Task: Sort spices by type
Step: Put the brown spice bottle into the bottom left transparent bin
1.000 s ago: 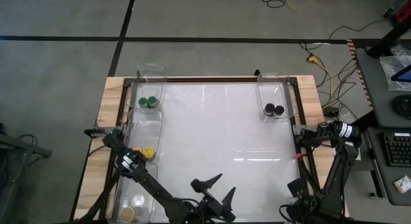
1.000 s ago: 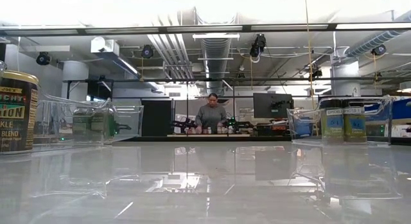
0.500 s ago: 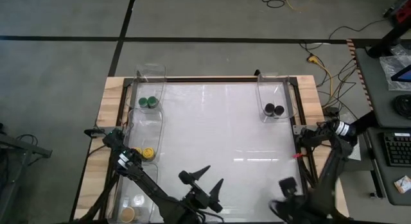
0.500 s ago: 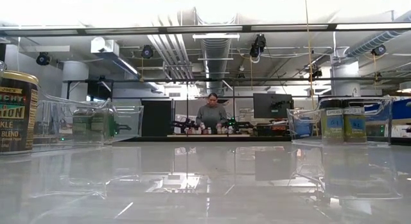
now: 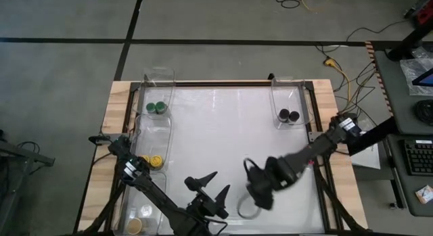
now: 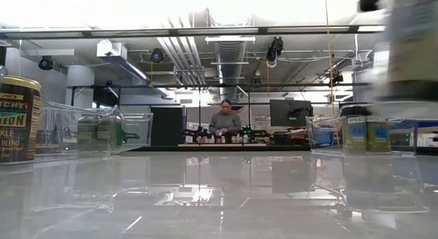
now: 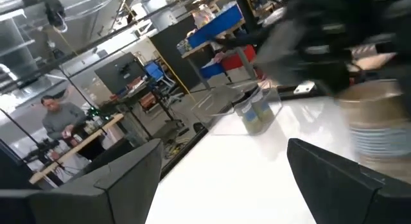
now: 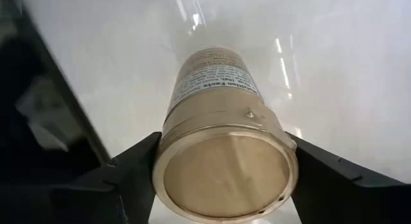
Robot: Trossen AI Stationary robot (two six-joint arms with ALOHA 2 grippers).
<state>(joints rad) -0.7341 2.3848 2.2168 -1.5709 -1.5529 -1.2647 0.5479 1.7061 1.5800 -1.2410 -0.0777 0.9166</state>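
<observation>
A spice jar with a tan lid (image 8: 225, 166) hangs over the white table's near middle, with my right gripper (image 5: 257, 190) shut on it. The low view shows it as a blur (image 6: 410, 47) high above the tabletop. My left gripper (image 5: 208, 187) stands open just to the left of it, near the table's front edge, with nothing between its fingers (image 7: 128, 179). Green-lidded jars (image 5: 156, 107), yellow-lidded jars (image 5: 155, 160) and tan-lidded jars (image 5: 139, 219) stand in bins along the left side. Black-lidded jars (image 5: 289, 115) stand in a bin at the far right. My right gripper pinches the jar between its two fingers (image 8: 131, 172), one on either side of its lid end (image 8: 168, 161). The fingers come from above, pointing steeply down. The jar hangs below them, close to upright, lid up, clear of the table.
Clear bins line the left edge (image 5: 157, 80) and the far right corner (image 5: 287, 87). A large jar (image 6: 17, 119) stands close to the low camera on the left. The white tabletop (image 5: 223, 128) between the bins is bare. A person (image 6: 224, 122) is in the room behind.
My right gripper has swung from the near right corner toward the table's middle and risen, bringing the jar into the low view's upper right. My left gripper has shifted a little toward the left edge and rolled about its own axis, staying open.
</observation>
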